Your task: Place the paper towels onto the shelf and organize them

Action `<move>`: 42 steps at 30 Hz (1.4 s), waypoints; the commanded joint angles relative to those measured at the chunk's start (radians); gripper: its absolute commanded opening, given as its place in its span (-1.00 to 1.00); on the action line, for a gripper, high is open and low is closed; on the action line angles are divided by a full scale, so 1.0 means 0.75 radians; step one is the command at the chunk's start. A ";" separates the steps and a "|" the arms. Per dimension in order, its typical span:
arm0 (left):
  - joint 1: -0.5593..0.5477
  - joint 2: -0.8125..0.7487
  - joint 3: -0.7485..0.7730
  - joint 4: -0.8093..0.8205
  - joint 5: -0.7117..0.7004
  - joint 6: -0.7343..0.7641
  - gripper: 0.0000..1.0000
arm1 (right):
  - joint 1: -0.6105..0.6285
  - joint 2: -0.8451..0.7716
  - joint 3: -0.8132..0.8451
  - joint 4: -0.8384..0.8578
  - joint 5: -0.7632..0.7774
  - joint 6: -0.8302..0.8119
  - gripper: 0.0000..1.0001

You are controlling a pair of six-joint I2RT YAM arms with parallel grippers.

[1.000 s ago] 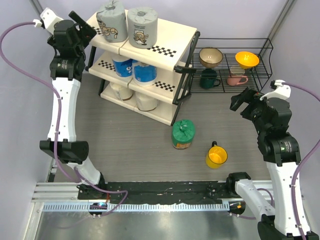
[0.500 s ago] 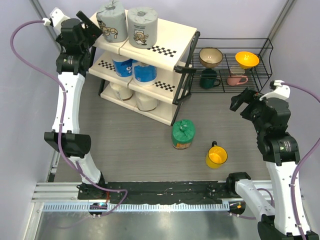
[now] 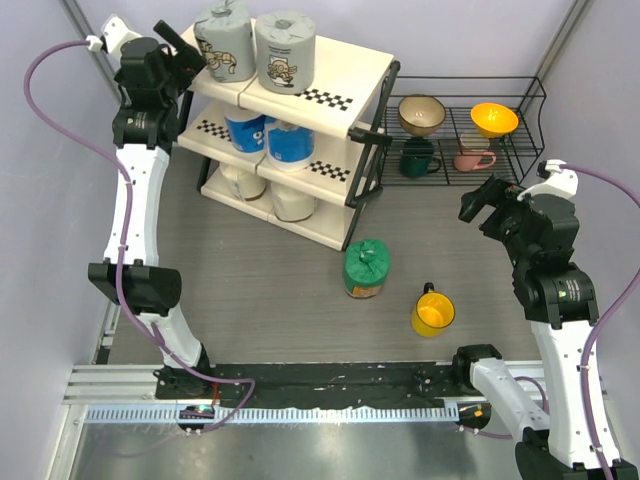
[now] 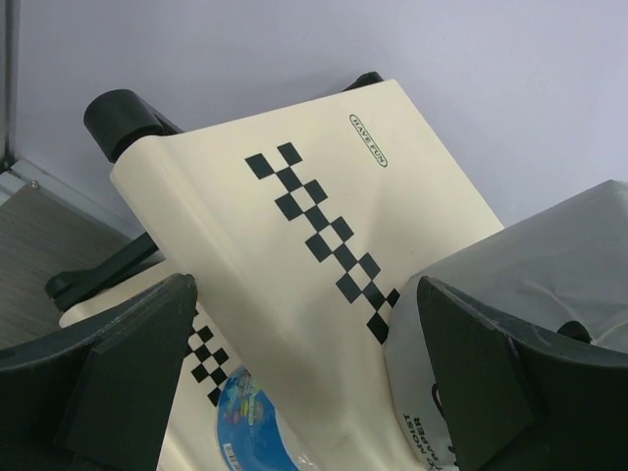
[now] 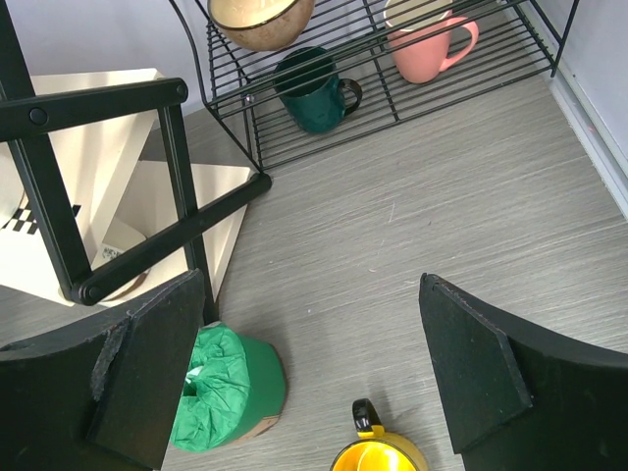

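Nearest the arm bases, on the grey wood-grain worktop: a glossy yellow mug with a black handle, upright, mouth up. Just beyond it and to its left, close to the shelf's front corner but not on it: the green roll, a stubby cylinder in crinkled wrap, twisted top up, standing on the worktop. Off to the right, raised above the worktop: the right end effector, blunt black fingers spread wide, nothing between them, pointing nearly level toward the back left.

Farther back, left of centre: the shelf, three slanted cream panels, smooth and matt, each edged with a black checkered strip, carried on a black tube frame. Bottom tier: two cream rolls, side by side. Middle tier: two blue-and-white rolls in glossy printed wrap. Top tier: two grey rolls, upright, printed labels to the front.

At the shelf's top left corner: the left end effector, fingers wide apart, gripping nothing, one finger just beside the left grey roll; contact impossible to tell.

Right of the shelf, at the back: a black wire rack with a tan bowl, a yellow bowl, a dark green mug and a pink mug.
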 commanded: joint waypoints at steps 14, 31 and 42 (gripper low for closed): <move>-0.062 -0.096 -0.135 0.129 0.099 -0.003 1.00 | 0.002 -0.015 -0.015 0.036 0.014 -0.006 0.92; -0.015 -0.427 -0.418 0.168 -0.013 -0.003 0.99 | 0.000 -0.044 0.012 0.030 0.041 -0.008 0.92; -0.007 -0.913 -0.908 0.172 0.105 -0.107 1.00 | 0.002 -0.060 -0.023 0.026 0.031 0.004 0.91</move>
